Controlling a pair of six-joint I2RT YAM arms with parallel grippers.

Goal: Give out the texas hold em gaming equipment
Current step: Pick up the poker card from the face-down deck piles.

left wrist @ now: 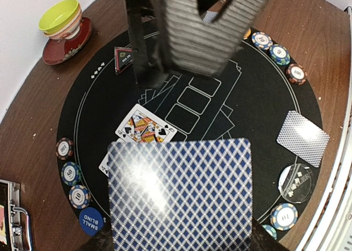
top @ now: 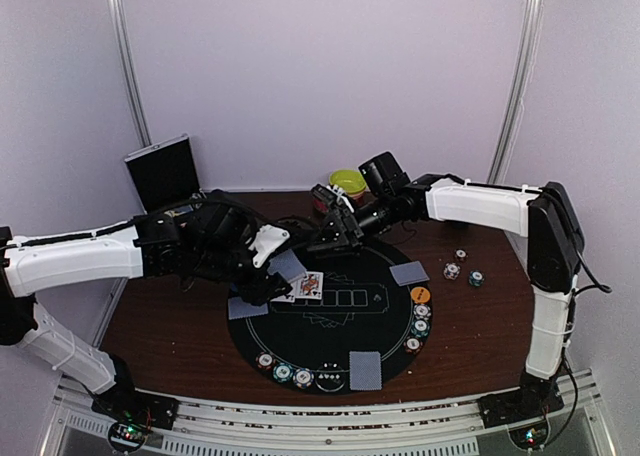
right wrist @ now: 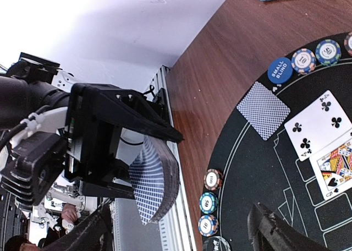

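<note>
Left fingers [right wrist: 118, 152] clamp the card deck [right wrist: 157, 179] — right fingers [top: 335, 231] gape empty nearby.

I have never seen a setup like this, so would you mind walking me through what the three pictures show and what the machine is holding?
These are two white robot arms bolted at the near edge of a wooden table, each ending in a two-finger tool. The overhead picture comes from a fixed camera above and behind them; the other two come from cameras on each wrist.

On the table lies a round black poker mat with striped chips along its rim, a few face-down cards, two face-up cards near the middle, and a blue "small blind" disc. A yellow-green bowl stands at the back.

The left tool holds the blue-backed deck. The right tool is open just beyond it, holding nothing.
</note>
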